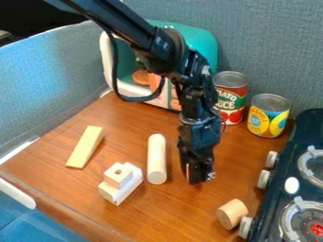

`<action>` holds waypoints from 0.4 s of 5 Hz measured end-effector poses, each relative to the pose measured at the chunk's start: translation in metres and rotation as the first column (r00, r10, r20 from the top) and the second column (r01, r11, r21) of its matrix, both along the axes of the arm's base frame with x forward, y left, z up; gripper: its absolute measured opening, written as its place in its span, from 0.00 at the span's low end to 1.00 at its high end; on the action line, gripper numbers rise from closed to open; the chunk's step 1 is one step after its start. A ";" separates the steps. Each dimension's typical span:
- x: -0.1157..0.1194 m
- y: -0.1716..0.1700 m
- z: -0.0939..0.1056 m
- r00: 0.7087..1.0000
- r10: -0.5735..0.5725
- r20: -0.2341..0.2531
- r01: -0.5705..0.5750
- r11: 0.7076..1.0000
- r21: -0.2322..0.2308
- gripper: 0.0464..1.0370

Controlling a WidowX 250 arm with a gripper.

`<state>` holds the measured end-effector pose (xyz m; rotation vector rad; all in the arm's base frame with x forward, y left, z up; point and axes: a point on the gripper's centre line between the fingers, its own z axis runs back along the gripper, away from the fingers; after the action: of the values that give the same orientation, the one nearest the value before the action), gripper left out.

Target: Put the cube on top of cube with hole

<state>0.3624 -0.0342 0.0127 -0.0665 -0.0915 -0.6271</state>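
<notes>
My gripper point(198, 177) hangs downward over the middle of the wooden table, low near its surface and to the right of the long cylinder. A small pale wooden cube with a round hole in its top point(115, 177) sits on a longer light wooden block point(130, 187), left of the gripper. I cannot make out a separate plain cube, and I cannot tell whether the gripper holds anything.
A long wooden cylinder point(156, 159) lies between block and gripper. A wedge-like block point(85, 147) is at left, a short cylinder point(232, 213) at front right. Two cans point(231, 97) and a teal toy oven point(199, 45) stand behind; a stove point(302, 142) borders the right.
</notes>
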 end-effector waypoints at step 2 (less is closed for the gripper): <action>-0.013 0.025 0.027 0.947 0.321 -0.021 -0.322 0.943 -0.083 0.27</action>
<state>0.3492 -0.0092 0.0398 -0.1338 -0.1193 -0.2951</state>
